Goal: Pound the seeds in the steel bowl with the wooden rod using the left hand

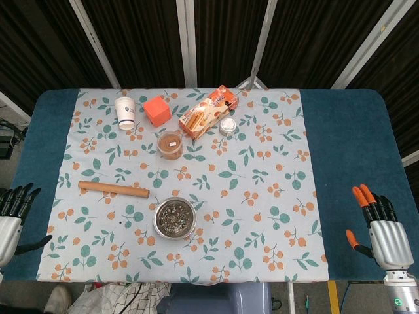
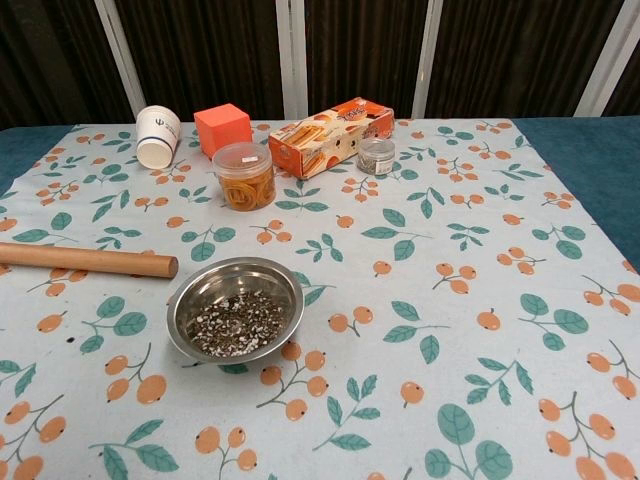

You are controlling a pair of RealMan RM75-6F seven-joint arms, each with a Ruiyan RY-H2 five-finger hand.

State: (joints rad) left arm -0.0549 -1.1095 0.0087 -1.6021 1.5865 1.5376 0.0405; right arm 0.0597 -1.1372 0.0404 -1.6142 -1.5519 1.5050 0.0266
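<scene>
Wooden rod [image 1: 113,189] beyond left hand [image 1: 13,212]

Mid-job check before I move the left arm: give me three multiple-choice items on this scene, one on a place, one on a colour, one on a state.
1. Where does the wooden rod lie relative to the steel bowl?
A. Inside it
B. On the cloth beside it, toward the left hand's side
C. Behind the snack box

2. What colour is the cube by the paper cup?
A. Orange
B. Blue
C. White

3. What is the left hand doing?
A. Gripping the rod
B. Pressing on the bowl
C. Holding nothing, at the table's edge

Answers: 1 B, the rod lies flat on the cloth outside the bowl. 2 A, both views show an orange cube. 3 C, the head view shows the hand apart from the rod.
</scene>
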